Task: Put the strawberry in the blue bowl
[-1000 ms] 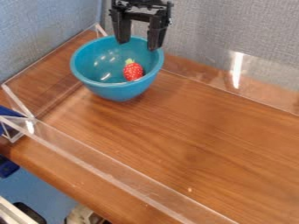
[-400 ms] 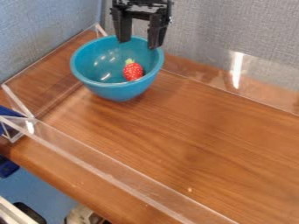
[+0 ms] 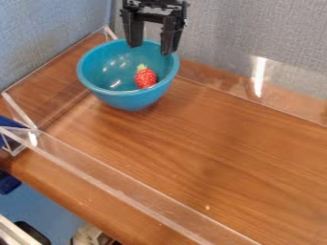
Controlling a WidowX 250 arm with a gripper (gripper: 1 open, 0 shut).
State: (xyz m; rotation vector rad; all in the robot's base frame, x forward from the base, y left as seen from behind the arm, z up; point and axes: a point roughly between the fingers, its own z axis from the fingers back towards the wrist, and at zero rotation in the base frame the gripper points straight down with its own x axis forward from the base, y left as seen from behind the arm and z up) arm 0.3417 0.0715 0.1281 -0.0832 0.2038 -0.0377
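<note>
The blue bowl [image 3: 125,76] stands at the back left of the wooden table. Inside it, toward the right wall, lies the small red strawberry [image 3: 145,77]. My gripper [image 3: 152,41] hangs just above the bowl's far right rim, its two dark fingers [image 3: 171,38] spread apart with nothing between them. It is open and clear of the strawberry.
A clear plastic wall [image 3: 262,77] rings the wooden table [image 3: 205,134], with low panes along the front and right. A grey-blue fabric backdrop [image 3: 52,29] stands behind the bowl. A blue object [image 3: 13,134] sits at the left edge outside the wall.
</note>
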